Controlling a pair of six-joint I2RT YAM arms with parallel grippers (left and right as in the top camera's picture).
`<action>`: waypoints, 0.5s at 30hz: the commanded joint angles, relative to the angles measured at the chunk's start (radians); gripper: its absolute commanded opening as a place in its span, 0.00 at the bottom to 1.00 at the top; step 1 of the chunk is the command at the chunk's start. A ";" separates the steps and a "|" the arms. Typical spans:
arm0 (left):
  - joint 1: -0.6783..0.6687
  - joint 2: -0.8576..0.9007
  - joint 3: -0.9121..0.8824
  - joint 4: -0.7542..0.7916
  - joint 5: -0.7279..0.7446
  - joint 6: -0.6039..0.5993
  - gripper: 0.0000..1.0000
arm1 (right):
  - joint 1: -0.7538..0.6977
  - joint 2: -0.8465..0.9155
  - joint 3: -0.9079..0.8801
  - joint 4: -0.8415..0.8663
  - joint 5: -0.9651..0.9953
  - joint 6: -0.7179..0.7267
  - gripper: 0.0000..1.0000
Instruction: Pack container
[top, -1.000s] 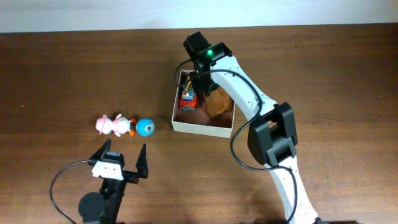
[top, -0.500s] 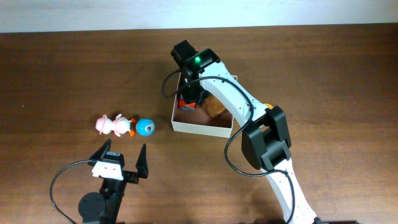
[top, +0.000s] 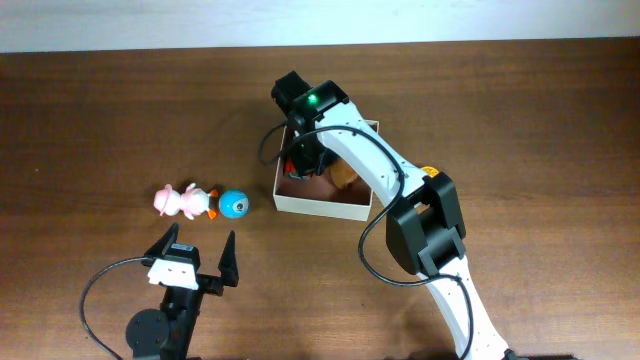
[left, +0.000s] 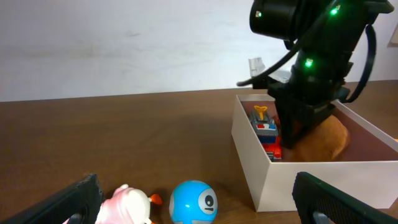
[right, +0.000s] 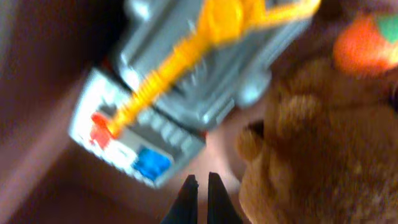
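The container is a white square box with a pinkish-brown inside; it also shows in the left wrist view. Inside it lie a red, grey and yellow toy truck, also seen in the right wrist view, and a brown plush toy. My right gripper is shut and empty, down inside the box between the truck and the plush toy; in the overhead view the arm hides it. A blue ball toy and a pink and white toy lie left of the box. My left gripper is open, near the front edge.
The brown wooden table ends at a white wall at the back. The right arm's links reach from the front right over the box. A small orange part shows by the arm.
My right gripper has moved left and lower into the box's left side, and the box has shifted slightly. The left arm and the two loose toys have not moved.
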 joint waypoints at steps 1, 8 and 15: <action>-0.005 -0.009 -0.006 -0.003 -0.004 0.012 0.99 | 0.008 0.001 0.005 -0.025 -0.006 -0.004 0.04; -0.005 -0.009 -0.006 -0.003 -0.004 0.012 1.00 | 0.016 -0.001 0.005 -0.063 -0.006 -0.016 0.04; -0.005 -0.009 -0.006 -0.003 -0.004 0.012 1.00 | 0.010 -0.042 0.050 -0.089 -0.029 -0.015 0.04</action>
